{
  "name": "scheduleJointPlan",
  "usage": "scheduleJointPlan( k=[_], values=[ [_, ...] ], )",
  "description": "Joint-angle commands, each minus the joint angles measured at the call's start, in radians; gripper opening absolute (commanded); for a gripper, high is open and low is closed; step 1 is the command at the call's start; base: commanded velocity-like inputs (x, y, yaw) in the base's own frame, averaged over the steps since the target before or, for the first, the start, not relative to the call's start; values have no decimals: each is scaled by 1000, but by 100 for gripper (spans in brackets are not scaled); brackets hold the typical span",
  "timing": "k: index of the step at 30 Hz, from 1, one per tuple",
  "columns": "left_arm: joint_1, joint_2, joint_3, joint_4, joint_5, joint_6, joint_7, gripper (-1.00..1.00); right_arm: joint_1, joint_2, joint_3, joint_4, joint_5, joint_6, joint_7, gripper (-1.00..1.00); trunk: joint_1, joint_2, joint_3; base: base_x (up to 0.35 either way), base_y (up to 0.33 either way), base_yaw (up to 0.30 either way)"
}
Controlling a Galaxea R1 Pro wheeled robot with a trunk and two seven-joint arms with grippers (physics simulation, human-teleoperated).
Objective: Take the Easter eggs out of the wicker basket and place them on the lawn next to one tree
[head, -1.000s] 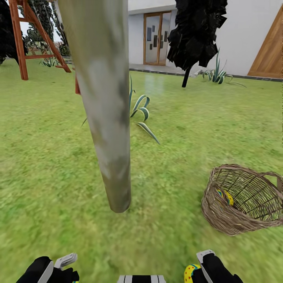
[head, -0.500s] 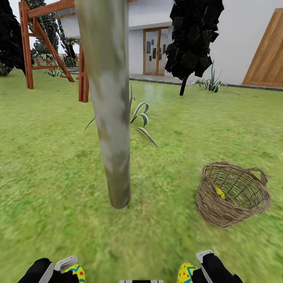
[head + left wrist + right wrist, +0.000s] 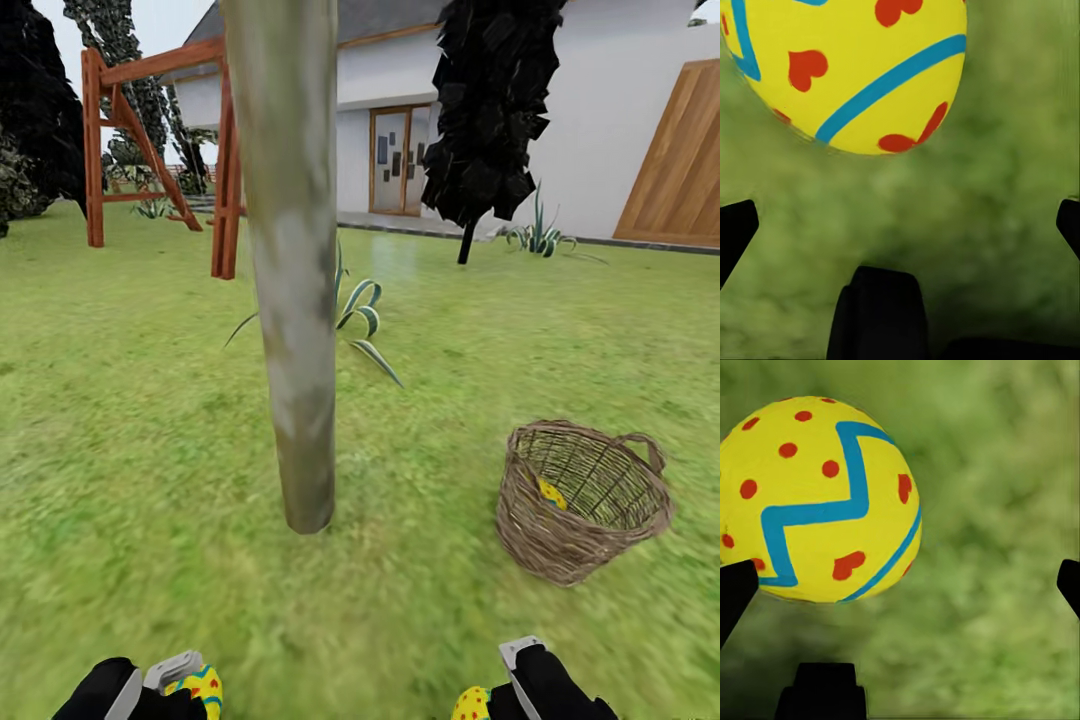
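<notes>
Garden lawn (image 3: 120, 440) with white house behind, grey-green tree trunk (image 3: 295, 330) dead ahead, wicker basket (image 3: 580, 500) well off to its right with one egg (image 3: 551, 492) inside. My left fingers (image 3: 175, 685) are empty, a yellow egg (image 3: 855, 67) on the grass beyond them, and my right fingers (image 3: 505, 690) are empty, another (image 3: 814, 502) on the grass off to their left; both pairs are wide open. I judge this the step after setting both down near the trunk base: next fetch the basket egg.
</notes>
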Motion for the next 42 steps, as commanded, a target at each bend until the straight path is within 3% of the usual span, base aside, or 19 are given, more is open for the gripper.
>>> scheduleJointPlan(
  k=[1, 5, 14, 42],
  values=[
    [0, -1, 4, -1, -7, 5, -8, 100, 0, -1, 5, 7, 5, 5, 0, 100, -1, 0, 3, -314, 67, 129],
    [0, -2, 4, -1, -7, 5, -8, 100, 0, -1, 4, 52, 7, 0, -1, 100, -3, 1, 19, -323, 73, 154],
    [0, -2, 4, -1, -7, 5, -8, 100, 0, -6, -3, 51, -7, -3, 7, 100, -7, 3, 53, -298, 59, 230],
    [0, -19, 5, 21, -9, 4, -8, 100, 0, -4, 4, 44, 2, -4, 5, 100, -20, 9, 163, -49, 27, 269]
  ],
)
